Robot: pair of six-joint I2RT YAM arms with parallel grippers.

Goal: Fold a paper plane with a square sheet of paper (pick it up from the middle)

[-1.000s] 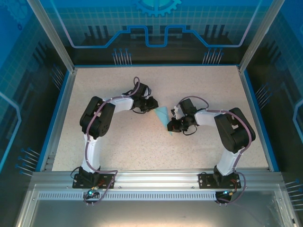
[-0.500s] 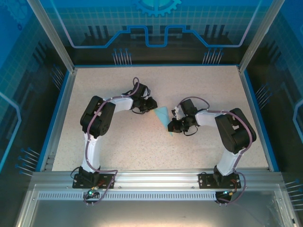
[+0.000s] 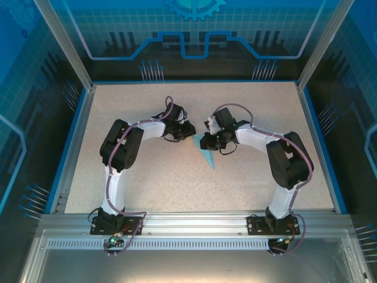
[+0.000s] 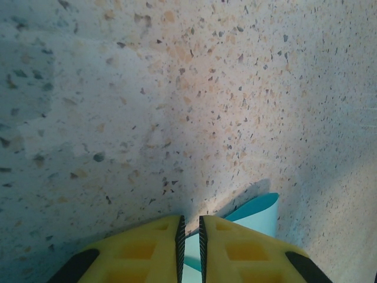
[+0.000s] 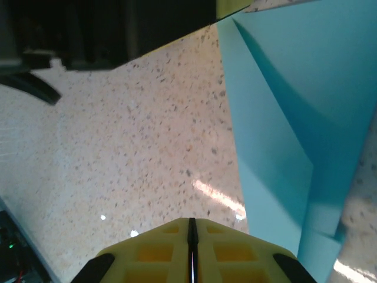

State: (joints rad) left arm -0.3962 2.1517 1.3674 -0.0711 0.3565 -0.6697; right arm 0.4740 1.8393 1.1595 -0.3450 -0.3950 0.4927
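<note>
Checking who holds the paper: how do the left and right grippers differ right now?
The left gripper is partly open at the folded paper; the right gripper holds nothing, paper lying beside it. The left gripper's jaws show a slit; the right gripper's jaws meet. Both are yellow-tipped.

The beige, dark-speckled stone-look tabletop (image 3: 147,183) is edged by a blue rim (image 3: 69,147). Near its middle, a little toward the far side, lies a light-blue folded paper sheet (image 3: 207,156). The sheet is creased into a narrow wedge, and its sharp tip points toward the near edge.
</note>
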